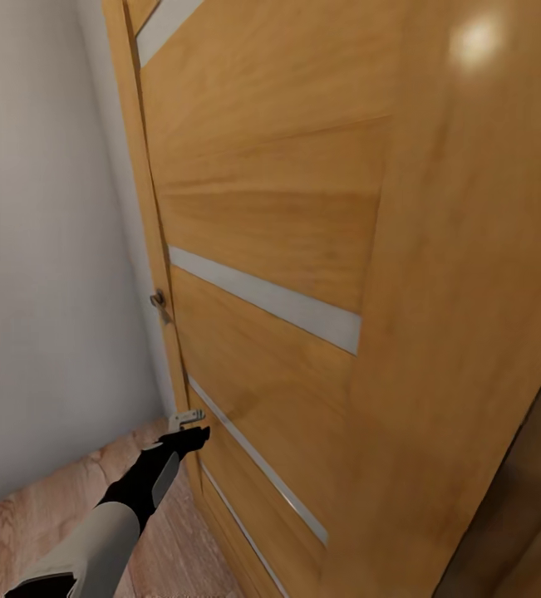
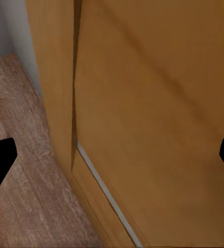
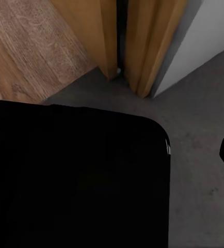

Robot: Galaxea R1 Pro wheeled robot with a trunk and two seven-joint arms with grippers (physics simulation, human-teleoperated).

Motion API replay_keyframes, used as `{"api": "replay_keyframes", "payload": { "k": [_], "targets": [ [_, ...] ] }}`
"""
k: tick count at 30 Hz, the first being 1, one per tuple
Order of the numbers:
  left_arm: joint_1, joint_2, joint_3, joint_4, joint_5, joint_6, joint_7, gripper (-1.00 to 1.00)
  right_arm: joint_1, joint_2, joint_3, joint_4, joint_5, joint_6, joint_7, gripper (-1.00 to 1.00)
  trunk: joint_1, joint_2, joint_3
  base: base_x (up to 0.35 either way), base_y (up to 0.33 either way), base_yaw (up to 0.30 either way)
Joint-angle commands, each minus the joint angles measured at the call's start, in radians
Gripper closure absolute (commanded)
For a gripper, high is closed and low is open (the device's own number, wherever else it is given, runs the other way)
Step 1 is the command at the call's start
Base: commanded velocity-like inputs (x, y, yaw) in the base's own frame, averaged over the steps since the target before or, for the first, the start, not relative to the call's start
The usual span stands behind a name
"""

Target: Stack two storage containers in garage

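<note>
Wooden door (image 1: 303, 249) looms right in front of me, my left claw (image 1: 189, 435) spread wide and empty at its lower edge, right claw unreadable behind a black bulk, grey floor (image 3: 205, 129) just past the threshold, and no containers visible, so the hauling and stacking look undone.

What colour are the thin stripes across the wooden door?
Pale grey-white stripes on the honey-orange wooden door, best seen in the head view.
</note>
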Motion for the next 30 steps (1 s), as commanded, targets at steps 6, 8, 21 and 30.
{"api": "replay_keyframes", "payload": {
  "k": [6, 8, 21, 30],
  "targets": [
    [-0.001, -0.068, -0.001, -0.003, 0.023, 0.005, -0.023, -1.00, 0.000, 0.000, 0.000, 0.001, 0.002, -0.003, 0.002, -1.00, 0.000, -0.001, -0.001, 0.000, 0.000, 0.278],
    [-0.001, -0.067, -0.001, -0.003, 0.023, 0.005, -0.023, -1.00, 0.000, 0.000, -0.001, 0.001, 0.002, -0.003, 0.002, -1.00, 0.000, -0.001, -0.001, 0.000, 0.000, 0.294],
    [-0.001, -0.066, -0.001, -0.003, 0.023, 0.005, -0.023, -1.00, 0.000, 0.000, 0.000, 0.001, 0.002, -0.003, 0.002, -1.00, 0.000, -0.001, -0.001, 0.000, 0.000, 0.296],
    [-0.001, -0.064, -0.001, -0.002, 0.020, 0.003, -0.023, -1.00, 0.000, 0.000, -0.001, 0.000, 0.005, -0.001, 0.000, -1.00, 0.000, -0.001, -0.001, 0.000, 0.000, 0.296]
  ]
}}
